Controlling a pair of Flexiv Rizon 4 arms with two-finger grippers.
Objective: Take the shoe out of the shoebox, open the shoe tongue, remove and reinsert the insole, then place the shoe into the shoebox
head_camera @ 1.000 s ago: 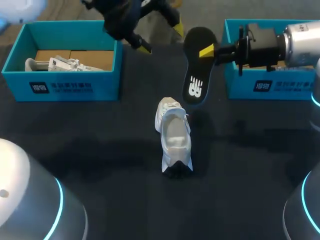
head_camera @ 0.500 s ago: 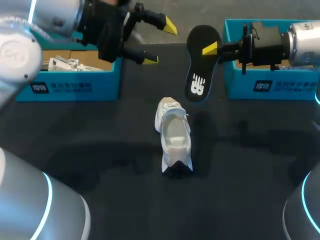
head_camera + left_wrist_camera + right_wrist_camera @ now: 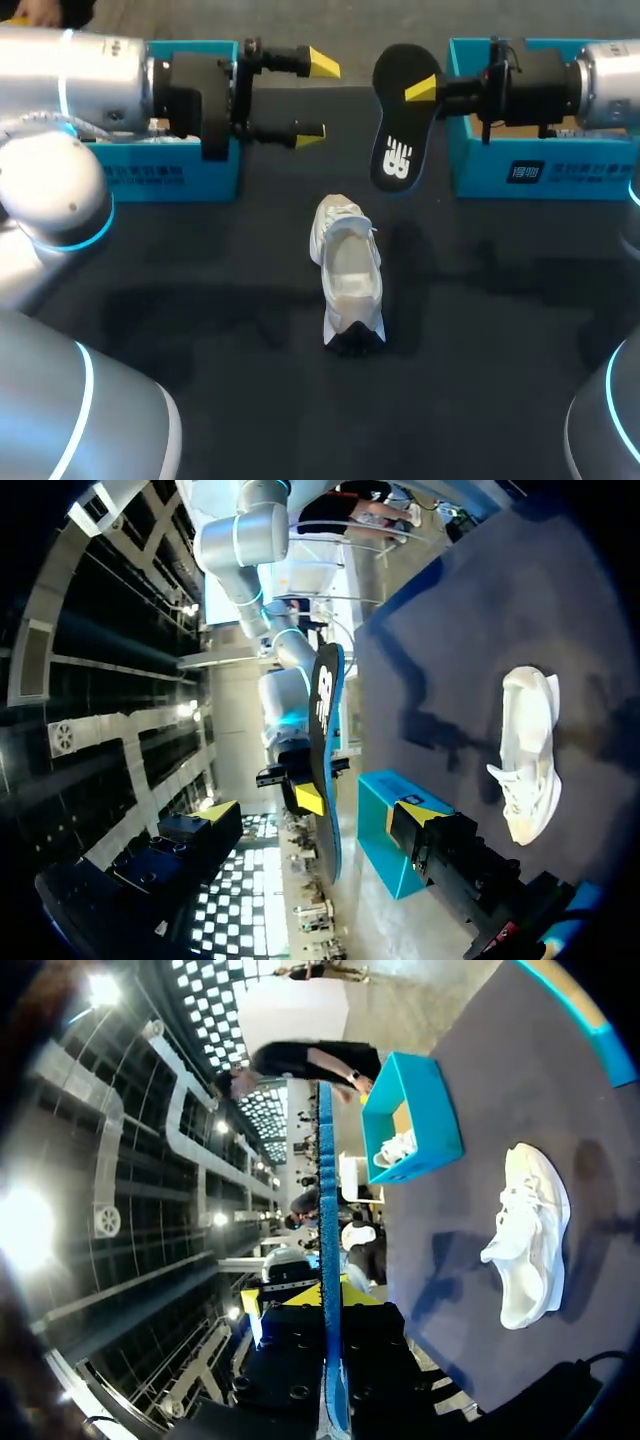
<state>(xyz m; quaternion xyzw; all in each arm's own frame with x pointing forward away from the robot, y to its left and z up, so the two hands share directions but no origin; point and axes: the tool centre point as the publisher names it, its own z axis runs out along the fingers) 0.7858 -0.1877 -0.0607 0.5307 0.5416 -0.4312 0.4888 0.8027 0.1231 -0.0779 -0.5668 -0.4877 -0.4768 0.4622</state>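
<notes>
White with a dark heel, the shoe has not shifted on the black counter over the last second. What has changed is the left arm: it has swung in from the far left corner and levelled out, so it now lies across the left shoebox; the left fingers point sideways toward the insole rather than slanting down beside it; they are spread wide with nothing between them. The insole has drifted only a touch toward the far edge — the right fingers are clamped on it as before, in the air just to the left of the right shoebox.

The shoe stands on its sole in the middle of the counter, between the two boxes and nearer the robot than either; its long axis runs near to far, laced toe end toward the far edge, dark heel toward the robot; its mouth gapes upward, pale grey inside. The insole hangs beyond the toe, its long axis roughly in line with the shoe's but leaning a little; the right fingers grip near its broad far end, and the end with the white mark points toward the shoe. From the right wrist the insole shows edge-on — a thin blue line between the fingers.
</notes>
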